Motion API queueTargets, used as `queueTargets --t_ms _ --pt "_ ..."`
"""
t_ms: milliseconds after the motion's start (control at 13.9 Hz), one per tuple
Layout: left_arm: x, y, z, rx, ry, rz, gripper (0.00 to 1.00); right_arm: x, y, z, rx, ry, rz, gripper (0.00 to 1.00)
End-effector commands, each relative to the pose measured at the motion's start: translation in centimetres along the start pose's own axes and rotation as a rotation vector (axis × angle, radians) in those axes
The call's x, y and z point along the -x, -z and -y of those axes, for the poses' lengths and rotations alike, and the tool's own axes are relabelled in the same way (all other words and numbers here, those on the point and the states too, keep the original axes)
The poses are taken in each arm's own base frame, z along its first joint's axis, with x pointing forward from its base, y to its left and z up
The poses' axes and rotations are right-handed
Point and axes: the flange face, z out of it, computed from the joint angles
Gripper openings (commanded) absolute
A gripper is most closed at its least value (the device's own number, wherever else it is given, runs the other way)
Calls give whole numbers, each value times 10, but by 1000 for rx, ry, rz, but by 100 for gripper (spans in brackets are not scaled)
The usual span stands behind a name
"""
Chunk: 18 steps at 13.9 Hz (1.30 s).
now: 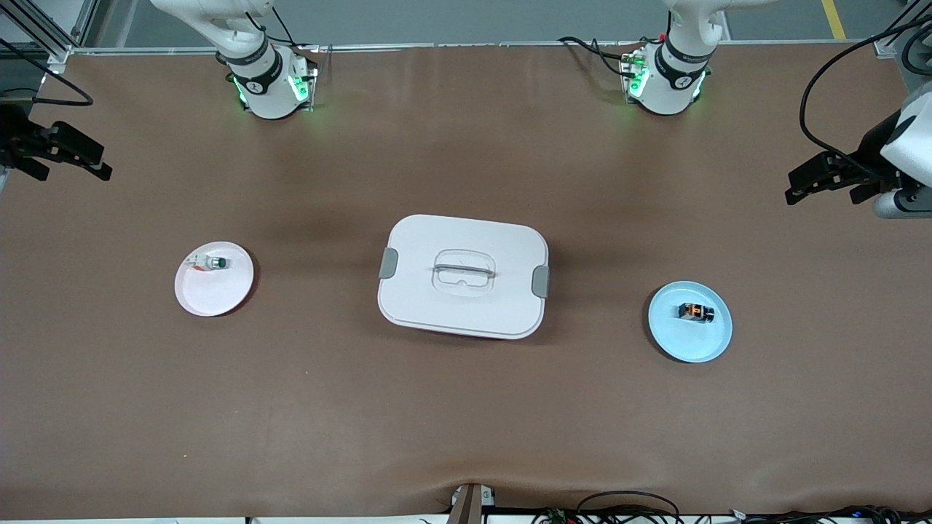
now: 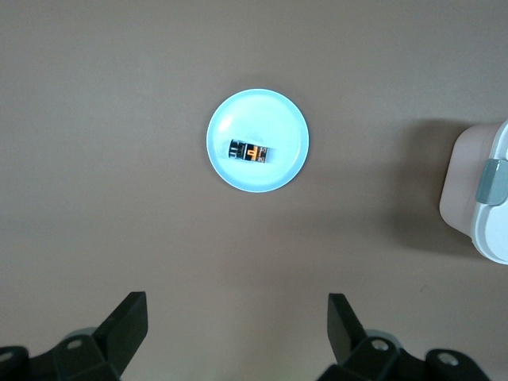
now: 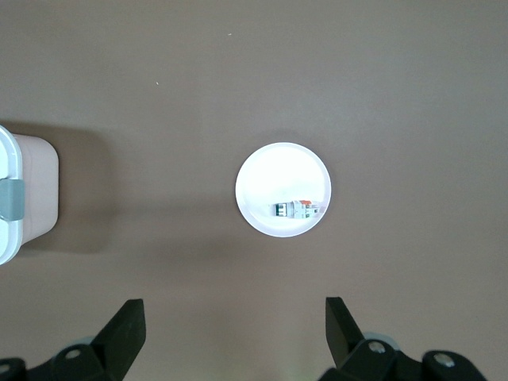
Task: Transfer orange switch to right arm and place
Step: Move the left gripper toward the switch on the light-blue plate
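Observation:
The orange switch (image 1: 696,312), a tiny black block with a glowing orange centre, lies on a light blue plate (image 1: 673,342) toward the left arm's end of the table. It also shows in the left wrist view (image 2: 248,151) on the plate (image 2: 270,111). My left gripper (image 1: 794,185) hangs open and empty high over the bare table at that end; its own view shows the jaws (image 2: 236,305) wide apart, well clear of the plate. My right gripper (image 1: 102,164) hangs open and empty (image 3: 235,311) over the right arm's end of the table.
A white lidded box (image 1: 437,306) with grey clips stands at the table's middle, and its edge shows in both wrist views. A white plate (image 1: 211,295) toward the right arm's end holds a small white part with a green cap (image 1: 212,263).

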Motion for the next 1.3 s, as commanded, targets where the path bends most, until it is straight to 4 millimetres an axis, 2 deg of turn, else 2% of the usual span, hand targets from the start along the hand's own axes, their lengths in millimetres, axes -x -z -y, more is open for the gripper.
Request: queueTargets --t_ms 0,720,936,1224 --pt "1 5 1 -1 -7 8 100 8 2 0 12 -10 -12 100" --pt "1 10 3 10 2 -2 100 7 2 -1 12 -12 -12 100" --pt "-1 -1 5 11 8 22 100 8 1 0 10 -13 -9 100" --pt "-12 -44 13 11 10 107 100 7 1 1 10 -10 -9 100"
